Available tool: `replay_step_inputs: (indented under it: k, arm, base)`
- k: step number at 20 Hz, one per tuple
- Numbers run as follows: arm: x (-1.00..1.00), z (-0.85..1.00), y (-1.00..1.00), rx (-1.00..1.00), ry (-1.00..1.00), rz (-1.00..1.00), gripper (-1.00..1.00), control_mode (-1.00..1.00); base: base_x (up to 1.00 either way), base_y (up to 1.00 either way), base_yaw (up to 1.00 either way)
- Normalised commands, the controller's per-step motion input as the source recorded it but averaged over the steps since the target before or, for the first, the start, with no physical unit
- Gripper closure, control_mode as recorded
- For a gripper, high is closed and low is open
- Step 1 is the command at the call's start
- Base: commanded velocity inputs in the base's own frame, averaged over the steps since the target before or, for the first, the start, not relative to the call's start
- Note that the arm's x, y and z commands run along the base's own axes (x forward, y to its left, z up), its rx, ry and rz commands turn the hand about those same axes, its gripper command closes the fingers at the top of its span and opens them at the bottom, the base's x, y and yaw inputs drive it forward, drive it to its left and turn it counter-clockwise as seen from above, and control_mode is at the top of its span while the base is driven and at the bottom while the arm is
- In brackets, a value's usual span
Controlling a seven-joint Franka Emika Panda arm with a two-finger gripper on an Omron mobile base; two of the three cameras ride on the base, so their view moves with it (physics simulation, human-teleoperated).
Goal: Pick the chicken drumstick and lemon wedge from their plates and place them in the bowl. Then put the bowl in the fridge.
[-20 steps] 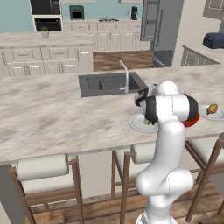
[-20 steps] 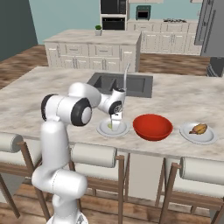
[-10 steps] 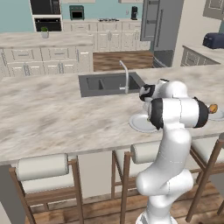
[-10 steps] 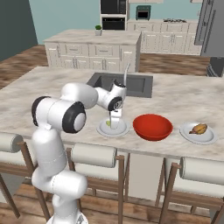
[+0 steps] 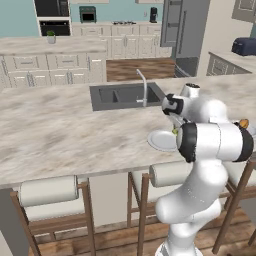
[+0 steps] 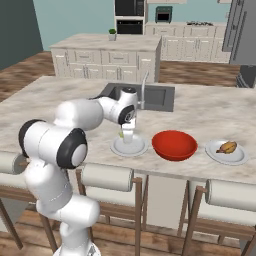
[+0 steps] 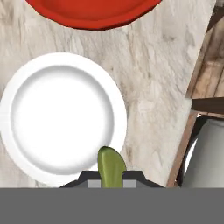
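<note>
2 plates sit on the marble surface (image 6: 210, 112) with the red bowl (image 6: 174, 145) between them. Over the near plate (image 7: 61, 116) hangs the gripper (image 6: 127, 134), clamped almost shut on the lemon wedge (image 7: 111, 166) — lifted clear of the plate. On the far plate (image 6: 227, 155) lies the chicken drumstick (image 6: 227, 147), well apart from the gripper.

Left base view: from behind, left of arm, looking forward and down over counter (image 5: 60, 135) toward sink (image 5: 125, 95). Right base view: same counter from the right, sink (image 6: 150, 97) beyond. Hand view: close, straight down on plate (image 7: 26, 144) beside bowl (image 7: 92, 13). Plate (image 6: 120, 149) shared.
</note>
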Motion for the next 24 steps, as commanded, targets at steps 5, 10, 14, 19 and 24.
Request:
replay_step_inputs:
  k: [5,10,14,19,24]
  arm:
    - [-0.35,0.35,-0.08,-0.06,-0.17,0.00,1.00,-1.00]
    - [-0.38,0.35,-0.22,-0.01,-0.15,0.02,1.00,-1.00]
    - [-0.26,0.09,-0.39,-0.04,-0.17,0.08,1.00,-1.00]
    - [-0.10,0.05,-0.47,0.00,-0.06,0.17,1.00,-1.00]
    - [-0.05,0.05,-0.50,0.00,0.04,0.07,1.00,-1.00]
  base:
    - [0.00,0.00,0.00]
    - [0.00,0.00,0.00]
    - [0.00,0.00,0.00]
    - [0.00,0.00,0.00]
    - [0.00,0.00,0.00]
